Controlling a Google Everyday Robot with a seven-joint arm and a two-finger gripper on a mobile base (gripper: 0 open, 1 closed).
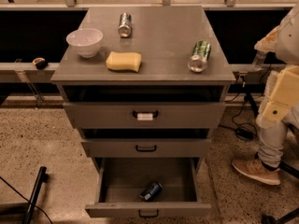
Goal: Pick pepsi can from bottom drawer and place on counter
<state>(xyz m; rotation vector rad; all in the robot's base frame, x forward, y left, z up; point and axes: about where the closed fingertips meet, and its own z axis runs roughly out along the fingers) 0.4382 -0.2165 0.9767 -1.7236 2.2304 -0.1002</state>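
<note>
The pepsi can point(150, 191), dark blue with light markings, lies on its side inside the bottom drawer point(147, 210), near the drawer's front and a little right of centre. The bottom drawer is pulled wide open. The grey counter point(159, 38) tops the cabinet above it. My arm, in pale cream segments, comes in at the right edge. The gripper point(259, 59) hangs beside the counter's right edge, off the cabinet and far above the pepsi can. It holds nothing that I can see.
On the counter are a white bowl point(85, 41), a yellow sponge point(124, 61), a green-patterned can point(199, 56) on its side and a silver can point(124, 24). A person's leg and brown shoe point(256, 170) stand on the right, with cables point(243, 132) on the floor. A black pole point(35, 192) lies at the bottom left.
</note>
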